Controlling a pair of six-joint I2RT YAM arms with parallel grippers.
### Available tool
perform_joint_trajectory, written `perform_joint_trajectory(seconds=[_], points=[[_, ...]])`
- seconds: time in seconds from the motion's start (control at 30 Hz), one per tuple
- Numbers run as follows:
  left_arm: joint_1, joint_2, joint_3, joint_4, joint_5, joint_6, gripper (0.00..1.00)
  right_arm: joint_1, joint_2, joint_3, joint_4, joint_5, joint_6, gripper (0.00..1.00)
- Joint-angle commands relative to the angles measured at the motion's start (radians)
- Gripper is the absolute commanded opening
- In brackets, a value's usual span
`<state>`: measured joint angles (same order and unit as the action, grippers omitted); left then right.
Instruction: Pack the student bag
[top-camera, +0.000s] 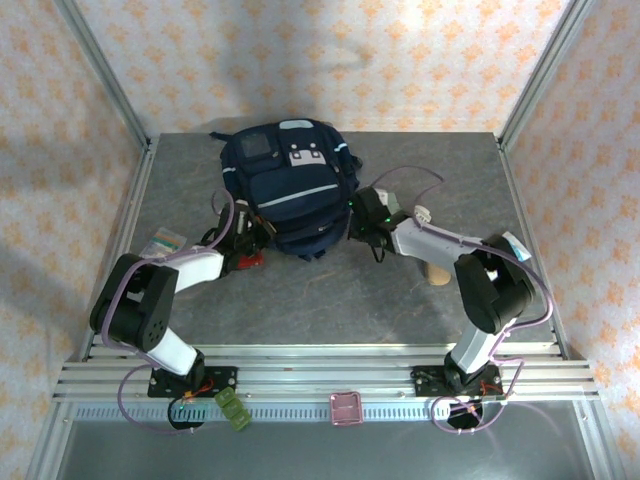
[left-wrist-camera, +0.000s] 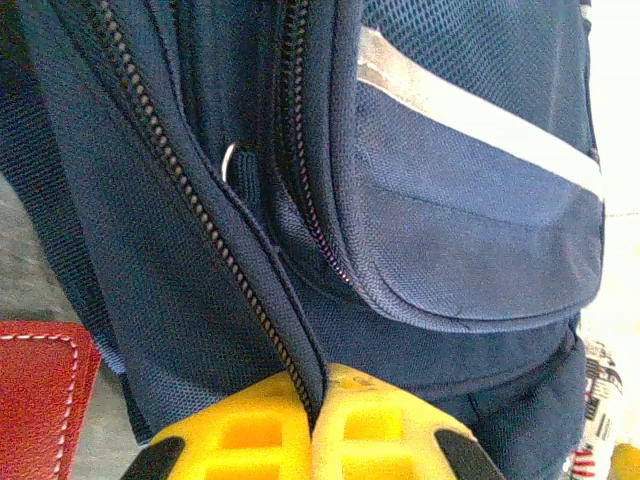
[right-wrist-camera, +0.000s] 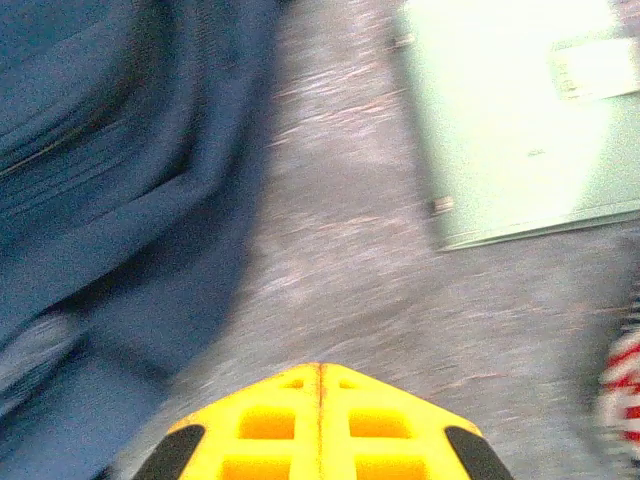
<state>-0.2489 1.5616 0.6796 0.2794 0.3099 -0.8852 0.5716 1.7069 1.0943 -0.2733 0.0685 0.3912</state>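
Yellow fingers (left-wrist-camera: 250, 435) of the left gripper (left-wrist-camera: 316, 392) are clamping a zipper seam of the large navy-blue fabric backpack (top-camera: 290, 190), which is lying toward the back of the grey table (top-camera: 420, 300). Beside it, the right gripper (right-wrist-camera: 320, 375) is hovering over tabletop, jaws pressed together, empty. A red stitched wallet (left-wrist-camera: 35, 390) is lying at the bag's left.

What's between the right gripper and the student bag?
Right wrist view: a stretch of bare grey table lies between the shut right gripper and the student bag on its left.
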Motion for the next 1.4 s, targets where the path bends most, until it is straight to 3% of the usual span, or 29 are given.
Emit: perform_joint_trajectory(seconds=[0.0, 0.23, 0.3, 0.4, 0.47, 0.5, 0.6, 0.7, 0.8, 0.93, 1.03, 1.37], points=[[0.041, -0.054, 0.014, 0.043, -0.033, 0.064, 0.0, -0.004, -0.028, -0.015, -0.011, 0.031, -0.017, 0.0], [0.095, -0.07, 0.118, -0.098, -0.05, 0.221, 0.0, 0.022, -0.108, -0.086, 0.179, -0.257, -0.072, 0.02], [0.119, -0.075, 0.136, -0.12, -0.068, 0.252, 0.0, 0.022, -0.126, -0.113, 0.249, -0.351, -0.062, 0.2], [0.151, -0.065, 0.178, -0.157, -0.097, 0.292, 0.0, 0.026, -0.125, -0.139, 0.334, -0.43, -0.045, 0.31], [0.161, -0.06, 0.202, -0.173, -0.139, 0.326, 0.0, 0.032, -0.104, -0.133, 0.347, -0.441, -0.038, 0.32], [0.162, -0.056, 0.214, -0.183, -0.157, 0.333, 0.05, 0.036, -0.089, -0.128, 0.347, -0.443, -0.037, 0.33], [0.163, -0.061, 0.22, -0.21, -0.141, 0.307, 0.4, 0.058, -0.068, -0.125, 0.359, -0.441, -0.031, 0.36], [0.156, -0.103, 0.141, -0.172, -0.055, 0.192, 0.58, 0.069, -0.074, -0.143, 0.376, -0.42, -0.021, 0.44], [0.128, -0.174, 0.026, -0.093, -0.011, 0.077, 0.63, 0.07, -0.089, -0.165, 0.396, -0.412, -0.008, 0.5], [0.051, -0.252, -0.068, -0.077, -0.042, -0.021, 0.71, 0.07, -0.107, -0.181, 0.405, -0.394, 0.001, 0.59], [0.003, -0.274, -0.107, -0.048, -0.075, -0.082, 0.85, 0.07, -0.11, -0.19, 0.423, -0.398, 0.01, 0.61], [-0.027, -0.035, 0.034, -0.077, -0.143, -0.072, 0.84, 0.086, -0.121, -0.205, 0.446, -0.429, -0.008, 0.62]])
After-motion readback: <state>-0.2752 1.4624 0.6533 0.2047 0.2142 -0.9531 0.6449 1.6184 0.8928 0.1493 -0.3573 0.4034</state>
